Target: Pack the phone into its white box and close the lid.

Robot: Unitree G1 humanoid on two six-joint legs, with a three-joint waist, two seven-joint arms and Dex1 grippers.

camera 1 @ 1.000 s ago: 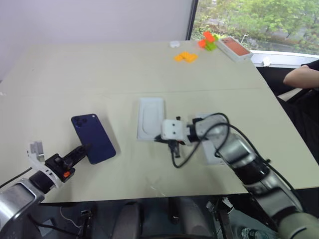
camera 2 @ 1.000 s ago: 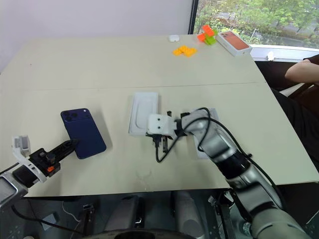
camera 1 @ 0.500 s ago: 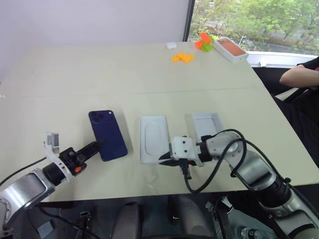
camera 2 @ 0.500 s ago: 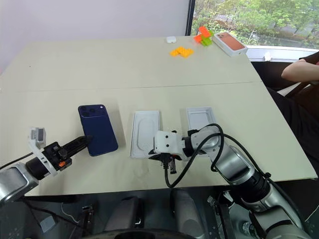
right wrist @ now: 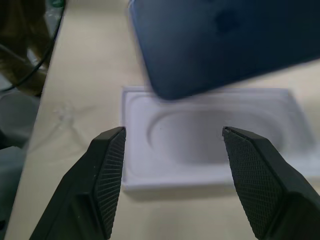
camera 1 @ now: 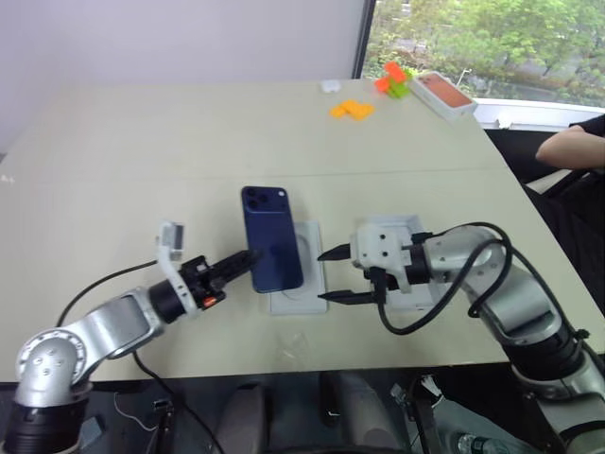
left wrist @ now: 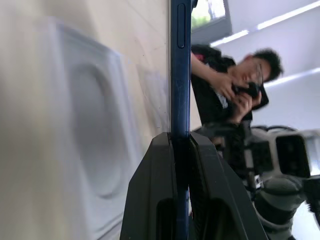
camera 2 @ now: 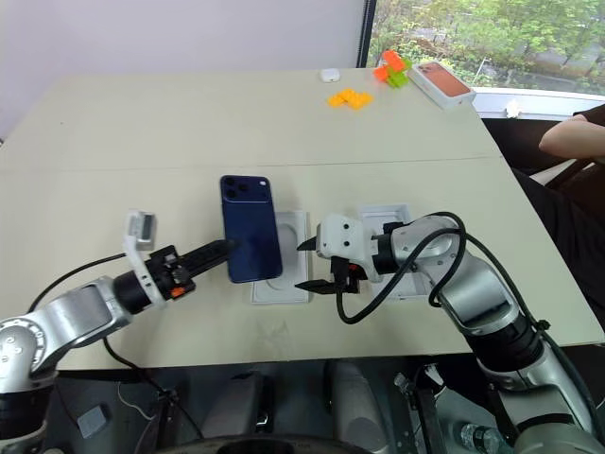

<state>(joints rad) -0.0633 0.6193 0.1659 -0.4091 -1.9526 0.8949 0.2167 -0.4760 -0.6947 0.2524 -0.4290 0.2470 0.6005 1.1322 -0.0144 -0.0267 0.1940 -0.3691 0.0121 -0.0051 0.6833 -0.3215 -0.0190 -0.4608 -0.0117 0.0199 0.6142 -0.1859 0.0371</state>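
Since a second ago the left claw (camera 1: 248, 259) has carried the phone (camera 1: 271, 237) rightward off the counter (camera 1: 142, 142), and the right claw (camera 1: 333, 274) has sprung apart. The left claw is clamped on the phone's near long edge, holding the glossy navy slab above the flat white insert with oval recess (camera 1: 301, 284), its camera cluster at the far corner. The right claw, just right of the phone, stands with fingers spread wide and empty, aimed at the insert. Behind that claw lies the white box's lid, open side up. Far beyond, orange blocks (camera 1: 352, 109) and the orange-red-topped box (camera 1: 446, 93) sit near the window. A person's arm (camera 1: 572, 149) rests at the right edge.
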